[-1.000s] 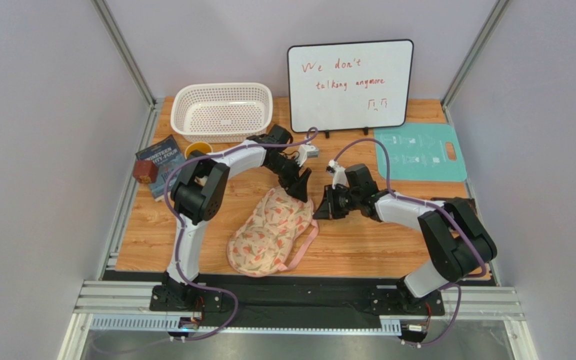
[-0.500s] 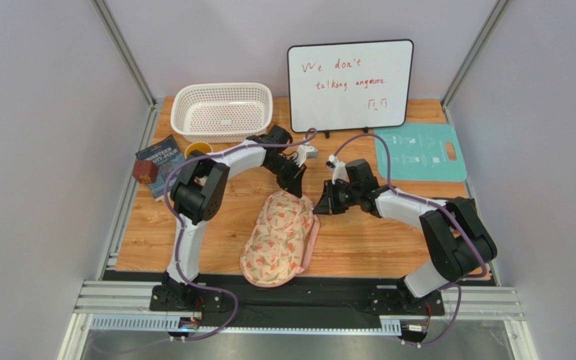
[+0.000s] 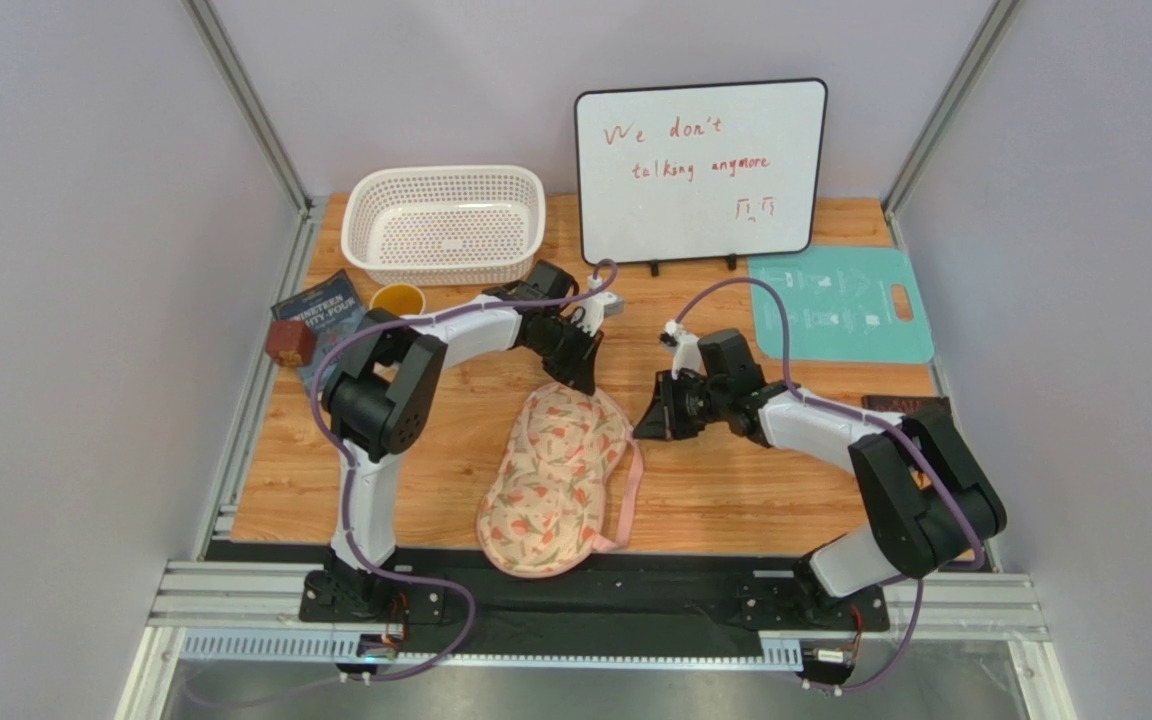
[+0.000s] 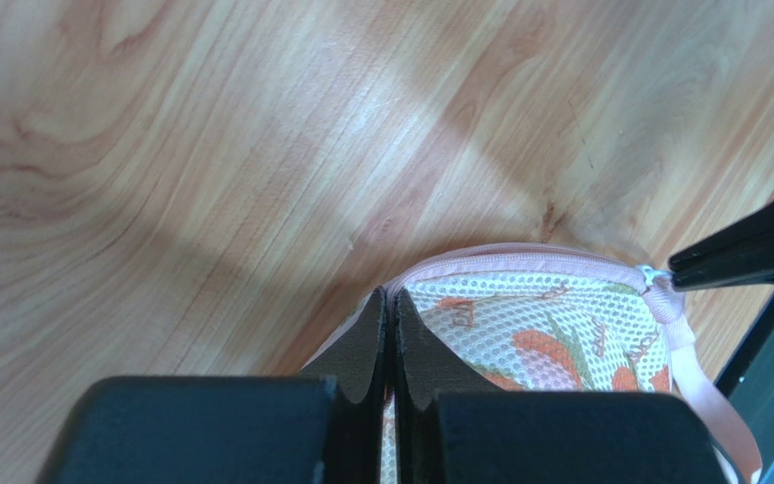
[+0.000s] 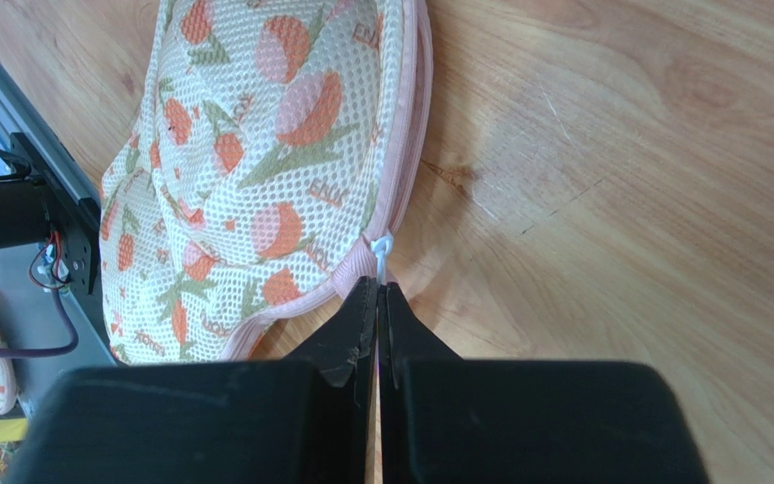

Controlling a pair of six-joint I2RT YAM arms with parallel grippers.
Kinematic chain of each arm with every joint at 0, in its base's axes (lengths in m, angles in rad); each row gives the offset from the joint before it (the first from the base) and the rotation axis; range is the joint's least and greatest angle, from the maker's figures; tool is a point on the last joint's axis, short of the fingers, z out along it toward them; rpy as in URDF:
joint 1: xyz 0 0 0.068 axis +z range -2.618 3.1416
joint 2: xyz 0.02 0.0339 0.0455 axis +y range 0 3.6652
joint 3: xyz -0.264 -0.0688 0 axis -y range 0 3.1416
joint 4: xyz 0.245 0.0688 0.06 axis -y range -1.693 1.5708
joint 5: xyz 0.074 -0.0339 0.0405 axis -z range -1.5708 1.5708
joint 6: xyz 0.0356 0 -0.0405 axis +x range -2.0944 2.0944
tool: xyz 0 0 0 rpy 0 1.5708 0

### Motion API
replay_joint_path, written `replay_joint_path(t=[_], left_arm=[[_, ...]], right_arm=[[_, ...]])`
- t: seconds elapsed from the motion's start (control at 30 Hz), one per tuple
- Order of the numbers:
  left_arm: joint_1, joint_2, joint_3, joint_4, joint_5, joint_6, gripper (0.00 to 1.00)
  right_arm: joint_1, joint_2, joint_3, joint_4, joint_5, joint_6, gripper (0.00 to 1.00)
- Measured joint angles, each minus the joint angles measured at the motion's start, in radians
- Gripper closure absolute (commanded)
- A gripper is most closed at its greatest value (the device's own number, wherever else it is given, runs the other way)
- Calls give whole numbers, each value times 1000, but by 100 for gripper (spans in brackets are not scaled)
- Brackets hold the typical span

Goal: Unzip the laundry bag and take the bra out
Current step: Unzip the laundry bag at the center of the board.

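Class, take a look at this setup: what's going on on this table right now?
Two robot arms are working on a flowered laundry bag lying on the wooden table. The left claw is shut, pinching the far edge of the bag at its pink trim. The right claw is shut at the zipper pull on the bag's side, apparently gripping its tab. The zipper looks closed along the part in view, and no bra is visible yet.
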Motion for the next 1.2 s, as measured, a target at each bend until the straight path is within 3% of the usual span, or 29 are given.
replay_joint_path(t=[1.2], left_arm=[[16, -111, -157, 177, -272, -334, 100]], right_arm=[[87, -118, -132, 93, 19, 118, 100]])
